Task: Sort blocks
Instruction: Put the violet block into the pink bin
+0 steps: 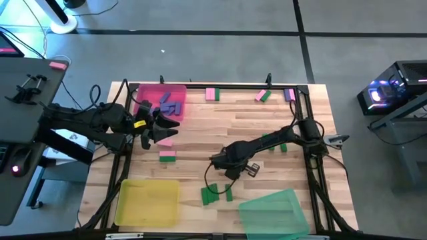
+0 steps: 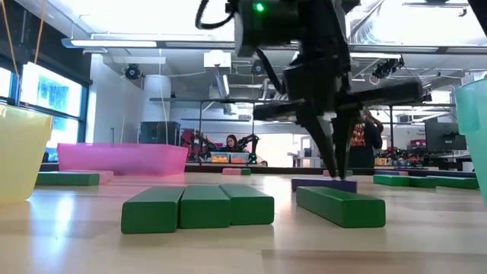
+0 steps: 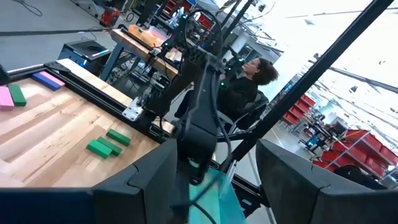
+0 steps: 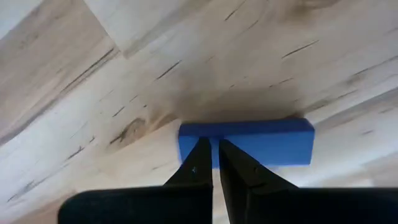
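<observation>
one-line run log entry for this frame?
task: sort blocks | right gripper: shut, tips down at blue block mid-table, no grip | left gripper: open, beside pink tray | green tray: empty

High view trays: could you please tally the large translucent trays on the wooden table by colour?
Pink translucent plastic tray: 1
Yellow translucent plastic tray: 1
Green translucent plastic tray: 1
Total: 3
</observation>
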Robot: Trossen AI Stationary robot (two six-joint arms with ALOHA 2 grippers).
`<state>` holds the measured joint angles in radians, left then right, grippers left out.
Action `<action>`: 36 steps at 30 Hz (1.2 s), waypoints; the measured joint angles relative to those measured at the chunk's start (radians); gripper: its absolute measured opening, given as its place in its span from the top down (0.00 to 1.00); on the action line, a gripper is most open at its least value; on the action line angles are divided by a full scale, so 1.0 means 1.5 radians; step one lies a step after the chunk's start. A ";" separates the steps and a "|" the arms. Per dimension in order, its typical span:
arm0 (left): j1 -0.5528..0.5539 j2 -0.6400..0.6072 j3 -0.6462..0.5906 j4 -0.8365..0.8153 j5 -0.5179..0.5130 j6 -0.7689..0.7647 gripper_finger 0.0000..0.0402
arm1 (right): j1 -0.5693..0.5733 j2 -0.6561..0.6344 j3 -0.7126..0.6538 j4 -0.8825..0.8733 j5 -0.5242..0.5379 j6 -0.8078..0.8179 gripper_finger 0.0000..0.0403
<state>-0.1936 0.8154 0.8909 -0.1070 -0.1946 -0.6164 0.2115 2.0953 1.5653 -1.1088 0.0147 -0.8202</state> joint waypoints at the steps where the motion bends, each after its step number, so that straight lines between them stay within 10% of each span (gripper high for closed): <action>1: 0.000 0.000 0.000 0.000 -0.002 0.002 0.49 | 0.001 0.001 0.022 -0.012 0.000 0.000 1.00; 10: 0.000 0.000 0.000 0.000 -0.015 0.023 0.49 | -0.010 -0.004 0.118 -0.098 -0.115 0.326 1.00; 28: 0.003 0.000 0.000 0.000 -0.019 0.029 0.49 | 0.065 -0.299 -0.279 0.300 -0.022 1.011 0.99; 36: 0.003 0.000 0.000 0.000 -0.019 0.029 0.49 | 0.001 -0.244 -0.282 0.319 -0.040 1.014 0.66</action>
<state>-0.1894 0.8154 0.8909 -0.1078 -0.2234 -0.5724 0.2132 1.7291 1.1419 -0.6310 -0.0456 0.7008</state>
